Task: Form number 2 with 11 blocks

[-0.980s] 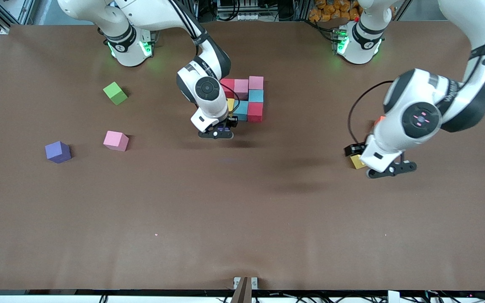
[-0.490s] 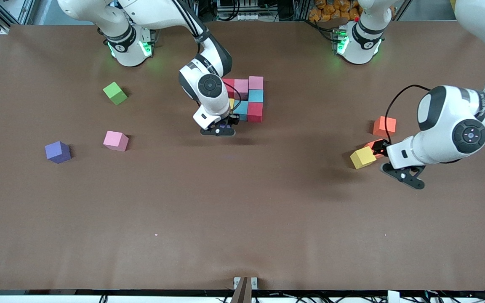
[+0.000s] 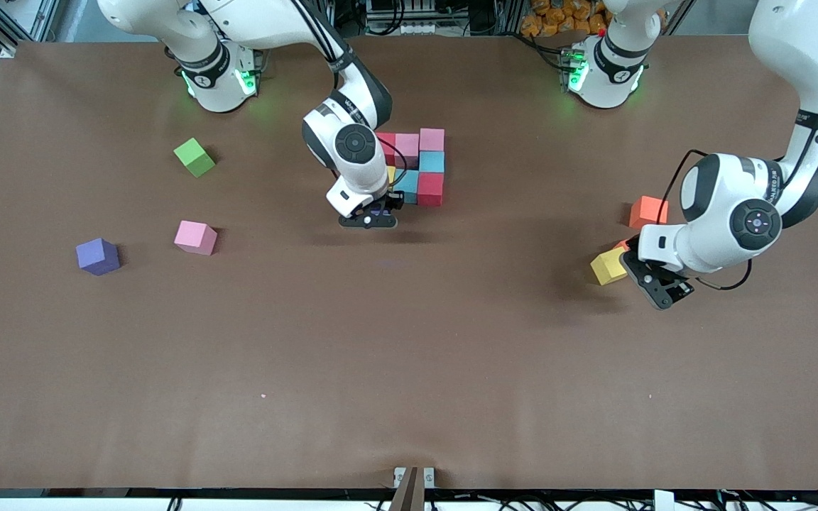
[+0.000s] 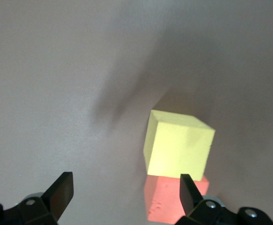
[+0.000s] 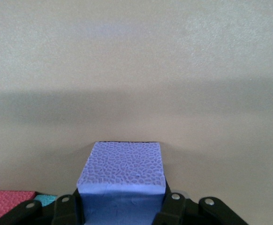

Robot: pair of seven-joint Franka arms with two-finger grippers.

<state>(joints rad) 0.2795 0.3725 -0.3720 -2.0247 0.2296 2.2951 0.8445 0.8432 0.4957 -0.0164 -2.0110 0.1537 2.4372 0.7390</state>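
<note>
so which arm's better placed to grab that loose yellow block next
Left. Its open gripper hovers right beside the yellow block, which shows in the left wrist view. The right gripper is shut on a purple block by the partly built digit.

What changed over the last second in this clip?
The left gripper, open, swung off the yellow block, uncovering it and the orange block, then eased back beside the yellow one. The right gripper stayed shut on a purple-blue block at the partly built digit. Loose blocks unmoved.

A robotics lab: two white arms bolted to a brown-covered table (image 3: 409, 369), cable racks along its edge.
</note>
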